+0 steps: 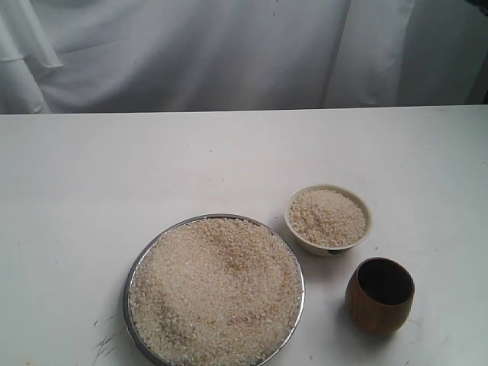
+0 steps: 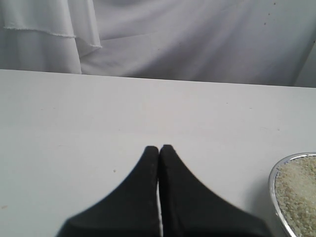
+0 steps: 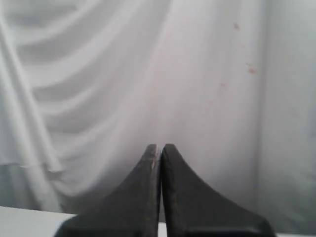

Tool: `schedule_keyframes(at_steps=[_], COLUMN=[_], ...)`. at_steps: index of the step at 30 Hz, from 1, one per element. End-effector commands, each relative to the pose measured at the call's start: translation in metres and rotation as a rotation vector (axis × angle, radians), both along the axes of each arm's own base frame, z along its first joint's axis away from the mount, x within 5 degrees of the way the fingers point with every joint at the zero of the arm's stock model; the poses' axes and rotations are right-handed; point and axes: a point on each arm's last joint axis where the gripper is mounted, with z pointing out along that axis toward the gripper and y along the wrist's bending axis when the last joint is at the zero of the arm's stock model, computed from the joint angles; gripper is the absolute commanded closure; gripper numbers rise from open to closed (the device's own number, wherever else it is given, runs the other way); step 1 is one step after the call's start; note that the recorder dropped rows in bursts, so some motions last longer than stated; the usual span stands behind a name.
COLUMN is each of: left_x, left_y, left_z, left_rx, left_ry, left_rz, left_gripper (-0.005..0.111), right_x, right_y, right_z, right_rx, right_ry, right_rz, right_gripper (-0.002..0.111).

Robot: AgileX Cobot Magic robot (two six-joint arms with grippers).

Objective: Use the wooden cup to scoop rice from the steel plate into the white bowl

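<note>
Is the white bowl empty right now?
No, the white bowl is filled with rice nearly up to its rim.

No text, label, brand, number or sign can be read in any view. The white bowl [image 1: 314,245] carries a small dark mark low on its near side, but it is too small to make out as a letter or logo. A few thin dark scuffs lie on the worktop [image 1: 114,191] at the near left, beside the plate; they form no characters. Faint reddish specks dot the white backdrop cloth [image 3: 207,74] in the right wrist view, and these too spell nothing.
</note>
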Motion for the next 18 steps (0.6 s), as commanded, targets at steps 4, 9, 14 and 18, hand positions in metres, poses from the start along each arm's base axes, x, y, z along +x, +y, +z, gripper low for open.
schedule_keyframes(at_steps=[4, 9, 14, 18], left_x=[0.0, 0.0, 0.0, 0.0], left_y=[0.0, 0.0, 0.0, 0.0], left_z=[-0.001, -0.001, -0.001, -0.001], left_rx=[-0.004, -0.004, -0.004, -0.004], left_ry=[-0.007, -0.007, -0.007, -0.007], left_rz=[-0.001, -0.001, -0.001, -0.001], left_gripper=[0.107, 0.107, 0.107, 0.107], right_x=[-0.074, -0.136, -0.168, -0.173], right_y=[-0.03, -0.037, -0.044, -0.048], right_z=[0.029, 0.037, 0.027, 0.012], right_rx=[-0.062, -0.08, -0.078, -0.09], right_ry=[0.117, -0.049, -0.087, -0.031], right_rz=[-0.321, -0.329, -0.362, -0.401], right_gripper=[0.108, 0.108, 0.108, 0.108])
